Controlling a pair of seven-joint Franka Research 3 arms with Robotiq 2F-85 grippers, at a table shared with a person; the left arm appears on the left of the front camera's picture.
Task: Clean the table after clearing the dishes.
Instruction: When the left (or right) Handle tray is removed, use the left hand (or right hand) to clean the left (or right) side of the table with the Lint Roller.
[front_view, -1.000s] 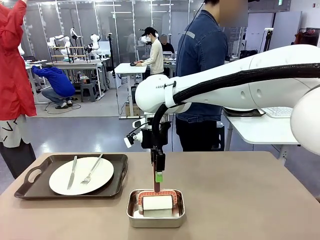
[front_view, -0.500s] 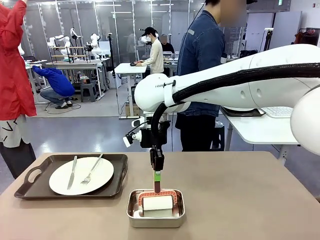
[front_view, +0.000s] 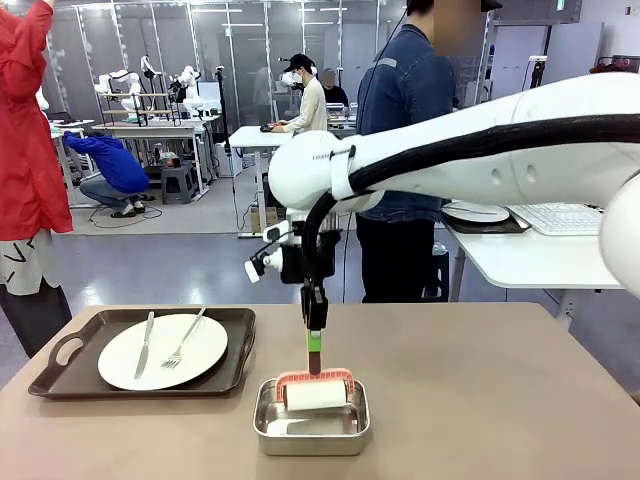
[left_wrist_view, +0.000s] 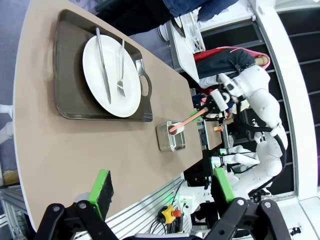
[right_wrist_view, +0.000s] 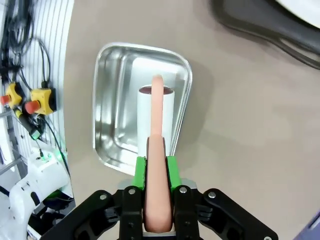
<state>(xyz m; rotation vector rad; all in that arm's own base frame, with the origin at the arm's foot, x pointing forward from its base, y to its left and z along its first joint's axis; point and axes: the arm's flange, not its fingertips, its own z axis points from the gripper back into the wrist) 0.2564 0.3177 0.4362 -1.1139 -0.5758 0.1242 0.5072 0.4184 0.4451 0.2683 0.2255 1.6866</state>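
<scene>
A steel pan is sitting beneath the right gripper (front_view: 315, 347), by which a pink handle (front_view: 314, 366) is being clamped (its roller (front_view: 315, 395) hanging straight below).

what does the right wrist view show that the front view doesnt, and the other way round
Right wrist view: a look straight down at the green pads pressed on either side of the lint roller's pink handle, the steel pan's bare floor, and red stop buttons past the table edge.

Front view: the knife and fork lying on the white plate, and the person standing at the far side.

Both: the right claw shut on the lint roller, its white roll over the pan, the dark tray, the beige table.
</scene>
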